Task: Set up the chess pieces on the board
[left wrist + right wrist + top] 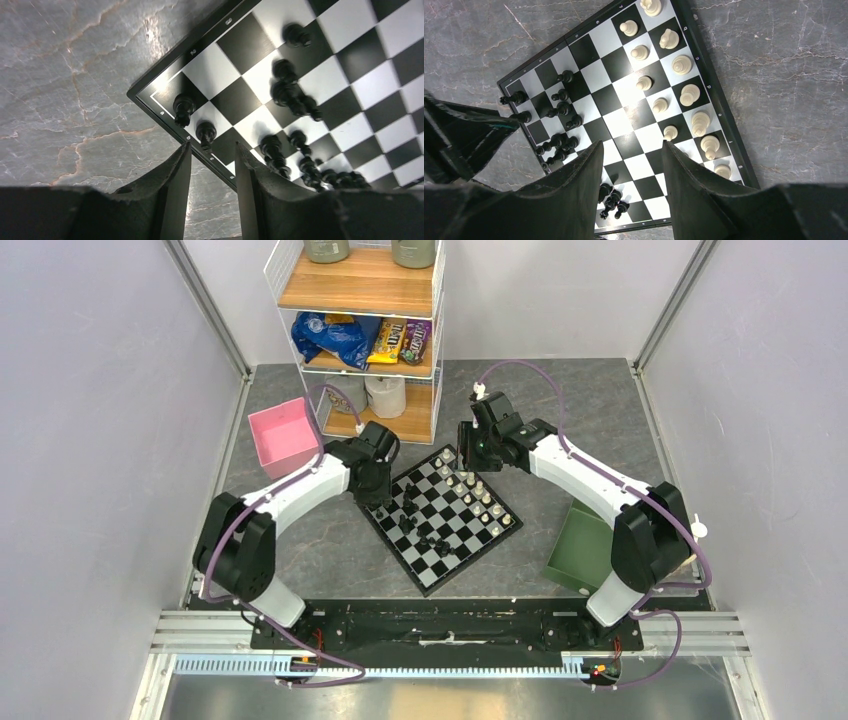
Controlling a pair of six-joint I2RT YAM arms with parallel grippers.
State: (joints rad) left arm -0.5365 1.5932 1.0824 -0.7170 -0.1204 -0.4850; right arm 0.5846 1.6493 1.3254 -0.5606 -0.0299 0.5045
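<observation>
Chess pieces [644, 82], small upright figurines in black and cream, all stand on the flat square board [400, 550] of black and pale checks with a black rim. It lies cornerwise on the grey marbled table [320, 540] between the two arms, in front of the shelf. Left to right in the top view: one pink open box [282, 435] at the table's left side. Left gripper [212, 150] is at the board's left corner, its two dark fingers parted with nothing between them; one black piece [206, 132] stands free just beyond the tips on an edge square, a second black piece [183, 107] on the corner square beside it. One white wire shelf unit [365, 330] stands behind, three wooden levels seen, snack bags on the middle one, one white roll [385, 395] on the lowest. Black pieces [560, 108] fill the board's left part, about thirteen, several clumped so the exact count is unclear. Cream pieces [682, 64]: twelve counted in the right wrist view, seven on the right edge row and five on the row next to it. Right gripper [631, 145] hangs above the board near its far corner, fingers spread, empty. One dark green tray [580, 545] sits at the right, partly behind the right arm.
</observation>
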